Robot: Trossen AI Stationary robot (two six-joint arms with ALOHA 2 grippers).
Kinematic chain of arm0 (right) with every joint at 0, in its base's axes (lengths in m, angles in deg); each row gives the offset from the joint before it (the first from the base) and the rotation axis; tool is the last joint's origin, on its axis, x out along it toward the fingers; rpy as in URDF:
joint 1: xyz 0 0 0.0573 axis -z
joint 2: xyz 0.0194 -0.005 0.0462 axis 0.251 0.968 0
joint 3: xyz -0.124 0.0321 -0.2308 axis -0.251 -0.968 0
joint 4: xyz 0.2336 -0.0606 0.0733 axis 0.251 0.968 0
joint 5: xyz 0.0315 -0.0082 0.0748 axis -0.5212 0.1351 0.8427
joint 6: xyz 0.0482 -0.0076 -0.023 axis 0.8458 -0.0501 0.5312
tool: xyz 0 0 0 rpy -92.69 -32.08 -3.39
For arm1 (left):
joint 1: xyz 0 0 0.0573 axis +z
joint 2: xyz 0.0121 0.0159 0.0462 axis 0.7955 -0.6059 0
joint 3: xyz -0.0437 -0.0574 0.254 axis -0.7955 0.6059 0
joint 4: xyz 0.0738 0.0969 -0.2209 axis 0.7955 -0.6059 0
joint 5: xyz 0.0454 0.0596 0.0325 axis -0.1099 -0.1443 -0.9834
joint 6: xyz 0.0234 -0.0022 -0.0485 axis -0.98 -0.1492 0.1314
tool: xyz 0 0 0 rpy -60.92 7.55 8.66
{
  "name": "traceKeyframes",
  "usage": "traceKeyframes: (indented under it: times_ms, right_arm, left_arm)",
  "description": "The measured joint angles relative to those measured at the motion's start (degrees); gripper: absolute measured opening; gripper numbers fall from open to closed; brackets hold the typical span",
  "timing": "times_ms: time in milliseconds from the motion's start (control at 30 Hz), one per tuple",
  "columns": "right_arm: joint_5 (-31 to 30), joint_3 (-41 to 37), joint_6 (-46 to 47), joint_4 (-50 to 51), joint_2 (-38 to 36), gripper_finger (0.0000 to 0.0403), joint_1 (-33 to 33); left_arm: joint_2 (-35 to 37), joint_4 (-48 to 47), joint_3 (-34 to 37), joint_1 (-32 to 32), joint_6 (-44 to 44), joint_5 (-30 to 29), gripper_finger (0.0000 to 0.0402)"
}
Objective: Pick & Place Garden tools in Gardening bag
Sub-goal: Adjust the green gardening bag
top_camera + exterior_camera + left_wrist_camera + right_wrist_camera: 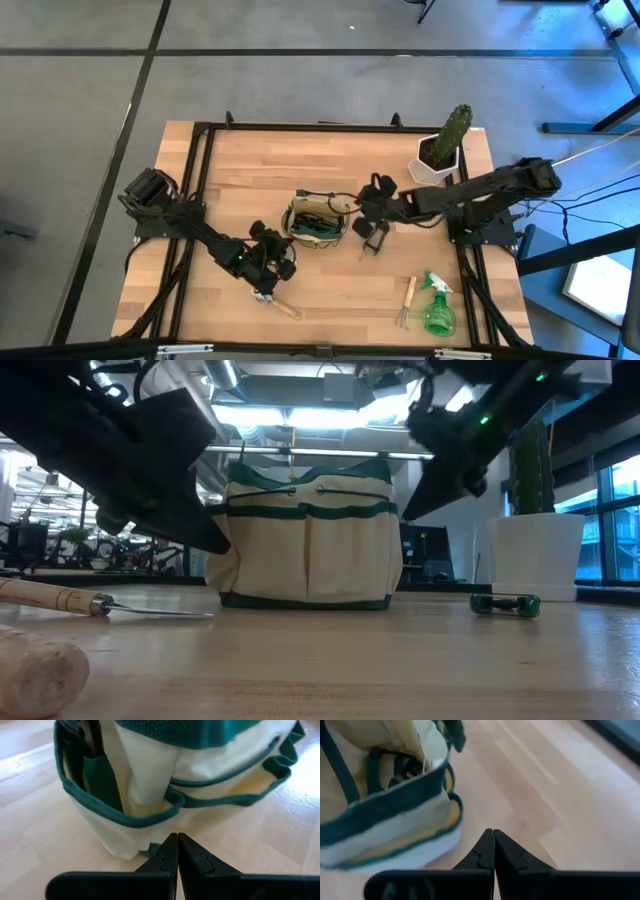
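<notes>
The gardening bag stands at the centre of the high view, dark tools showing in its open top. The left gripper sits just lower left of it, fingers pressed together, empty. The right gripper hangs just right of it, likewise closed on nothing. Lower right lie the hand fork and green spray bottle; a wooden-handled trowel lies lower left.

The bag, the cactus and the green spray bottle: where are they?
bag (318,222): high view, its open top.
cactus (457,128): high view, its green stem.
green spray bottle (437,318): high view, its round body.
</notes>
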Motion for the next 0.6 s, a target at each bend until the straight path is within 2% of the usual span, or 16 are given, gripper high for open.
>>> traceKeyframes:
  times_ms: [133,267,600]
  right_arm:
    - [4.01,0.0,-2.74,-5.06,4.87,0.0,1.88]
    - [5.47,-0.04,-2.92,-7.02,8.54,0.0,2.4]
    - [8.97,-0.04,-3.18,-10.52,10.5,0.0,0.08]
  left_arm:
    - [0.0,-0.41,0.0,1.33,-0.1,0.09,0.0001]
    - [0.0,-1.55,0.02,2.27,-0.09,0.07,0.0002]
    - [0.0,-6.69,0.09,6.29,0.32,0.29,0.0002]
